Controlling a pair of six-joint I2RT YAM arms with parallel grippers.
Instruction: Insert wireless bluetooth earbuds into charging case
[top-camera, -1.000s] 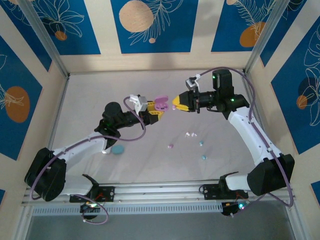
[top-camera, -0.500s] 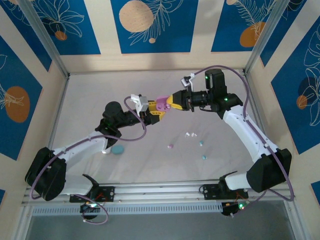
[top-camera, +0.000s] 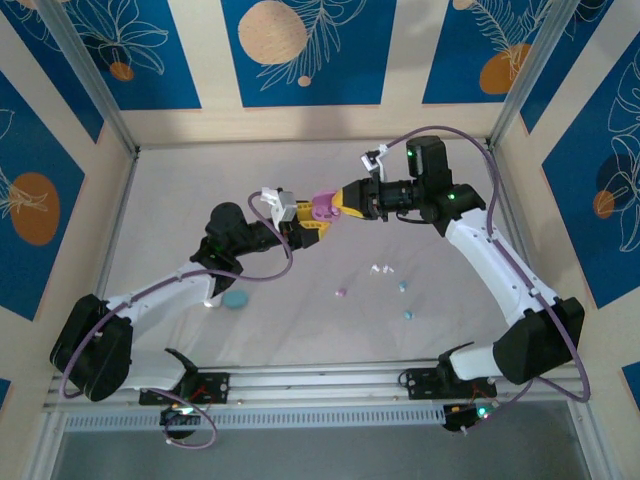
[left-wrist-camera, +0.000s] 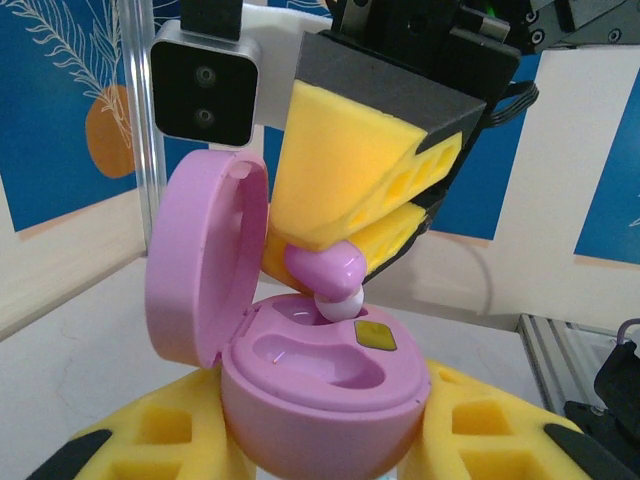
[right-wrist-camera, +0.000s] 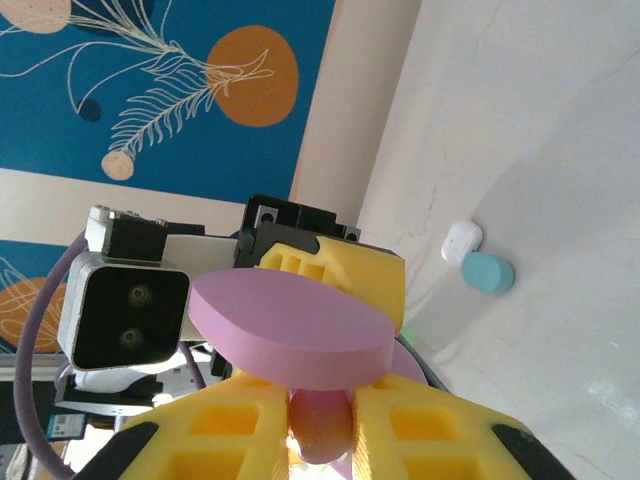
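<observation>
White tabletop (top-camera: 300, 330): centre frame, blue leaf-print walls (top-camera: 300, 50) behind.
Left gripper (top-camera: 307, 226): mid-frame, clamping open pink case (left-wrist-camera: 320, 375).
Right gripper (top-camera: 336, 205): meeting it, pinching pink earbud (left-wrist-camera: 325, 272) at the socket!

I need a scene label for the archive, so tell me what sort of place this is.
Probably a purpose-built robot test cell, not a home: a pale grey tabletop boxed in by blue leaf-printed wall panels, silver aluminium corner posts and a metal mounting rail along the near edge.

Bright even light, soft shadows lay on the pale grey tabletop (top-camera: 180, 190), small glints sat on the glossy pink plastic case (left-wrist-camera: 320, 375)
</observation>
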